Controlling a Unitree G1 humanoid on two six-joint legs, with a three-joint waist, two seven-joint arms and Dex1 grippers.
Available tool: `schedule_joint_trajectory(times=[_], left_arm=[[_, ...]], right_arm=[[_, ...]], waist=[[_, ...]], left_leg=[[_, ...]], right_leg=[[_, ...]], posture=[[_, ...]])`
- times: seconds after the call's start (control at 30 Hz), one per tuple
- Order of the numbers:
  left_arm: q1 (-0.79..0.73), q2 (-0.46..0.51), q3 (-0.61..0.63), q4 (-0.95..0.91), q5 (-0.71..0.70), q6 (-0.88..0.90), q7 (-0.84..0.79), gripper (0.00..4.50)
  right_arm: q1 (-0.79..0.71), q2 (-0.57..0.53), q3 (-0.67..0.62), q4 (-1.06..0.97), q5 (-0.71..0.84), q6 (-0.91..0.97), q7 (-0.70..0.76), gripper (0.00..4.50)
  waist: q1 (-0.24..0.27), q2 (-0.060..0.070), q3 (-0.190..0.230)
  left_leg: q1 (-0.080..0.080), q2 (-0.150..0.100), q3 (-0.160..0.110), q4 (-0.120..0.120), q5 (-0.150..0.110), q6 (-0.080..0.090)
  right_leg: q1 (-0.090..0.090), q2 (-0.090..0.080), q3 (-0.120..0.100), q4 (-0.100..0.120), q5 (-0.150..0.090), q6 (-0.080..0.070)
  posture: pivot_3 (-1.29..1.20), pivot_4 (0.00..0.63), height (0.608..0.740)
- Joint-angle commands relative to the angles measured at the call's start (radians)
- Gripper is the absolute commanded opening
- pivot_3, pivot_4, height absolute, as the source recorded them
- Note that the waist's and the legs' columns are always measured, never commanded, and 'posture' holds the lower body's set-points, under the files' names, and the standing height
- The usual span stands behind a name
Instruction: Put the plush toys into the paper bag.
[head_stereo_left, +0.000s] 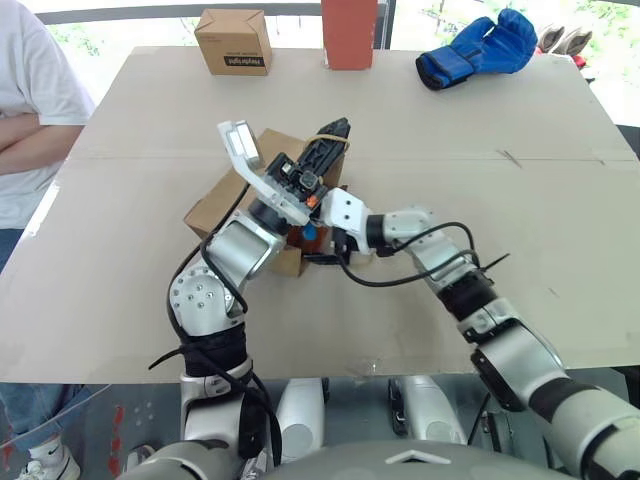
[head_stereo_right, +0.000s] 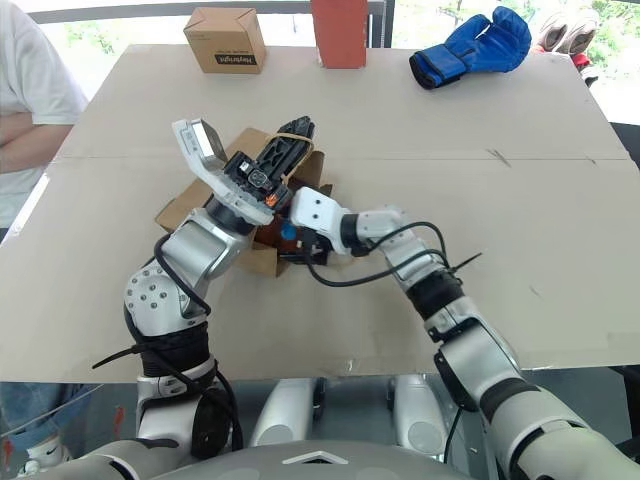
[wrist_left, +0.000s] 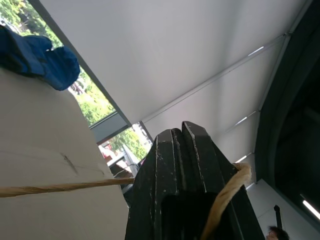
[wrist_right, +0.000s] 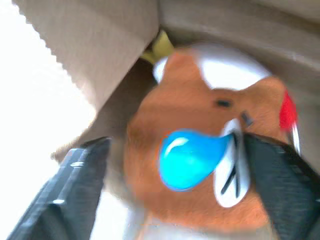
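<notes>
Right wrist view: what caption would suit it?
Open right gripper around the brown bear head inside the paper bag.

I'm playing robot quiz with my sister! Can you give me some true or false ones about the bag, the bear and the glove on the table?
1. The left tool is shut on a handle of the paper bag. True.
2. The brown bear head has a green tear mark. False: the tear mark is blue.
3. The blue boxing glove lies inside the bag. False: it lies at the far side of the table, away from the bag.
4. The right tool has its fingers spread on either side of the bear head. True.
5. A small cardboard box with black print stands at the table's far edge. True.
</notes>
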Motion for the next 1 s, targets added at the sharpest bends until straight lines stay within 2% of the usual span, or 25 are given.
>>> schedule_joint_trajectory(times=[0.03, 0.2, 0.3, 0.5, 0.63, 0.73, 0.87, 0.93, 1.0], left_arm=[[-0.010, 0.015, 0.015, -0.042, -0.015, -0.021, -0.029, 0.00], [-0.038, 0.038, 0.031, -0.012, -0.018, -0.027, -0.043, 0.00], [-0.057, 0.050, 0.034, 0.002, -0.018, -0.025, -0.051, 0.00], [-0.120, 0.073, 0.048, 0.039, -0.014, -0.025, -0.067, 0.00], [-0.167, 0.089, 0.059, 0.067, -0.024, -0.022, -0.067, 0.00], [-0.184, 0.097, 0.062, 0.078, -0.030, -0.014, -0.068, 0.00], [-0.200, 0.107, 0.066, 0.078, -0.044, -0.007, -0.066, 0.00], [-0.204, 0.114, 0.070, 0.072, -0.051, -0.005, -0.062, 0.00], [-0.205, 0.121, 0.074, 0.072, -0.051, -0.005, -0.061, 0.00]], right_arm=[[0.060, -0.059, -0.034, -0.206, 0.044, 0.116, 0.017, 4.05], [0.190, -0.182, -0.104, -0.551, 0.102, 0.400, -0.035, 4.05], [0.244, -0.215, -0.161, -0.690, 0.129, 0.589, -0.112, 4.05], [0.358, -0.189, -0.330, -0.888, 0.249, 0.961, -0.270, 4.05], [0.404, -0.120, -0.408, -0.928, 0.341, 1.170, -0.337, 4.05], [0.407, -0.062, -0.438, -0.896, 0.389, 1.215, -0.369, 4.05], [0.384, -0.021, -0.425, -0.763, 0.386, 1.149, -0.403, 4.05], [0.366, 0.013, -0.455, -0.725, 0.401, 1.087, -0.418, 3.54], [0.356, 0.019, -0.471, -0.722, 0.425, 1.049, -0.411, 2.85]], waist=[[0.000, 0.000, 0.000], [0.003, 0.000, 0.000], [0.003, 0.000, 0.000], [0.003, 0.000, 0.000], [0.002, 0.000, 0.000], [-0.002, 0.000, 0.000], [-0.002, 0.000, 0.000], [-0.002, 0.000, 0.000], [-0.002, 0.000, 0.000]], left_leg=[[0.000, 0.000, 0.000, 0.000, 0.000, 0.000], [0.000, 0.000, 0.000, 0.000, 0.000, 0.000], [0.000, 0.000, 0.000, 0.000, 0.000, 0.000], [0.000, 0.000, 0.000, 0.000, 0.000, 0.000], [0.000, 0.000, 0.000, 0.000, 0.000, 0.000], [0.000, 0.000, 0.000, 0.000, 0.000, 0.000], [0.000, 0.000, 0.000, 0.000, 0.000, 0.000], [0.000, 0.000, 0.000, 0.000, 0.000, 0.000], [0.000, 0.000, 0.000, 0.000, 0.000, 0.000]], right_leg=[[0.000, 0.000, 0.000, 0.000, 0.000, 0.000], [0.000, 0.000, 0.000, 0.000, 0.000, 0.000], [0.000, 0.000, 0.000, 0.000, -0.001, -0.001], [0.000, 0.000, 0.000, 0.000, -0.002, -0.004], [0.000, 0.000, 0.000, -0.001, -0.002, -0.004], [0.000, 0.000, 0.000, -0.001, -0.002, -0.004], [0.000, 0.000, 0.000, -0.001, -0.002, -0.004], [0.000, 0.000, 0.000, -0.001, -0.002, -0.004], [0.000, 0.000, 0.000, -0.001, -0.002, -0.004]], posture=[[0.00, 0.150, 0.740], [0.00, 0.150, 0.740], [0.00, 0.150, 0.740], [0.00, 0.150, 0.740], [0.00, 0.150, 0.740], [0.00, 0.150, 0.740], [0.00, 0.150, 0.740], [0.00, 0.150, 0.740], [0.00, 0.150, 0.740]])
